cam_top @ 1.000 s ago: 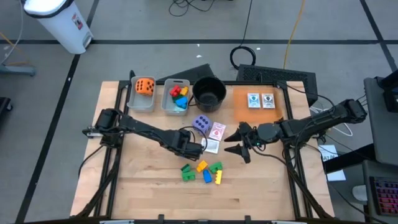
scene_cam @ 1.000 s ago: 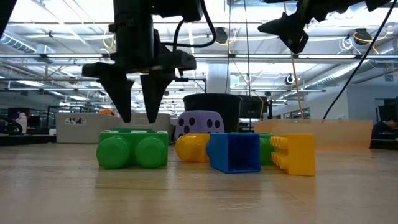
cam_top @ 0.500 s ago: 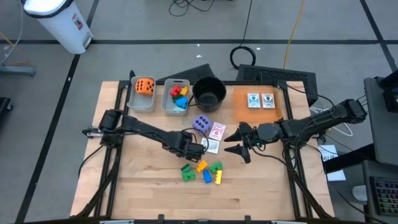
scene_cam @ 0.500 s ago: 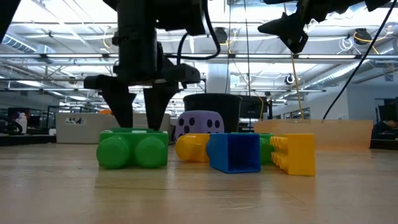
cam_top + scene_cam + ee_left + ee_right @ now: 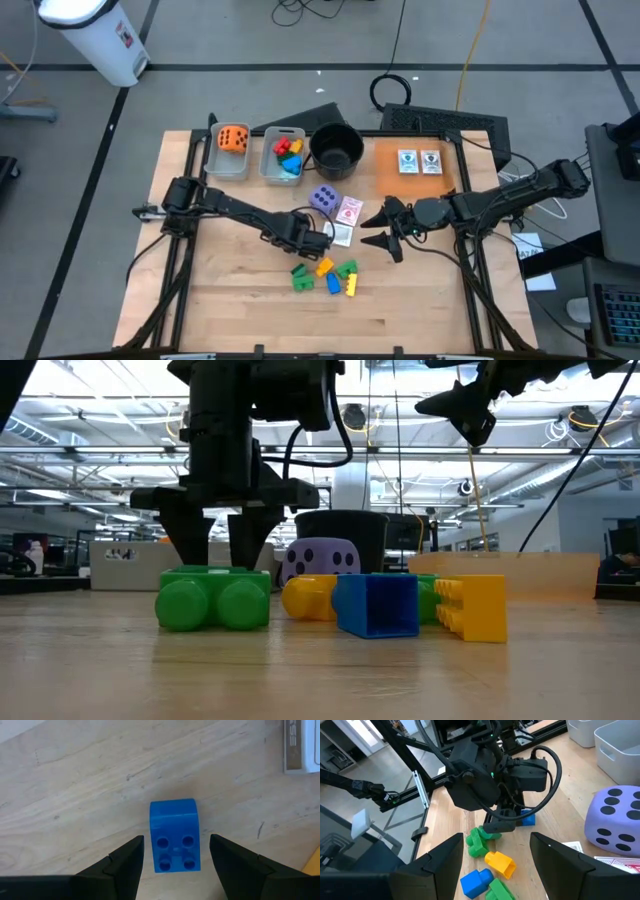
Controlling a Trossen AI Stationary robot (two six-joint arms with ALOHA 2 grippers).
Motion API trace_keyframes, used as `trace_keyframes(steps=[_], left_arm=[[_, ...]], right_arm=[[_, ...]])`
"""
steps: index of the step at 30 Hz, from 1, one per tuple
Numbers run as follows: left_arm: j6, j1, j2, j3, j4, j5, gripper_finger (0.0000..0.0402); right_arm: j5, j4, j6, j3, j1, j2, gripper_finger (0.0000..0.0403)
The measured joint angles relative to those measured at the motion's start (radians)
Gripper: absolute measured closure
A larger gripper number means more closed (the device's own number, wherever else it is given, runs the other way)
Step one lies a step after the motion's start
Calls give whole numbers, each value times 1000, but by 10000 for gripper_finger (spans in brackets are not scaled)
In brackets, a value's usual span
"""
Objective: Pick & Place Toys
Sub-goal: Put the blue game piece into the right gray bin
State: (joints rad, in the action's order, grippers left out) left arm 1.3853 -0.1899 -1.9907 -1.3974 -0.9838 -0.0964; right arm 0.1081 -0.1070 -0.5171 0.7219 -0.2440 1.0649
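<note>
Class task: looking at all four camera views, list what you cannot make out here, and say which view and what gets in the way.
- Card pictures: too small in the high view.
- Card beside the blue block: cut off by the left wrist picture's edge.
- Black pot: lower part hidden by the purple die, low view.

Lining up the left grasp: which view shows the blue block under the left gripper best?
Left wrist view: the blue block lies whole between the open left gripper's fingers. The right wrist view shows only a bit behind that gripper. High and low views hide it.
</note>
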Motion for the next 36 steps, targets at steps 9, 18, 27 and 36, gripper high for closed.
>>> trace_keyframes(steps=[9,18,27,36], left_arm=[[-29,18,-4,0,10,22,167],[-41,37,-7,0,10,46,167],[-39,39,-7,0,10,54,236],[-47,39,-6,0,16,62,247]], right_arm=[[0,3,6,0,0,0,177],[0,3,6,0,0,0,177],[-4,3,6,0,0,0,177],[-4,3,5,0,0,0,177]])
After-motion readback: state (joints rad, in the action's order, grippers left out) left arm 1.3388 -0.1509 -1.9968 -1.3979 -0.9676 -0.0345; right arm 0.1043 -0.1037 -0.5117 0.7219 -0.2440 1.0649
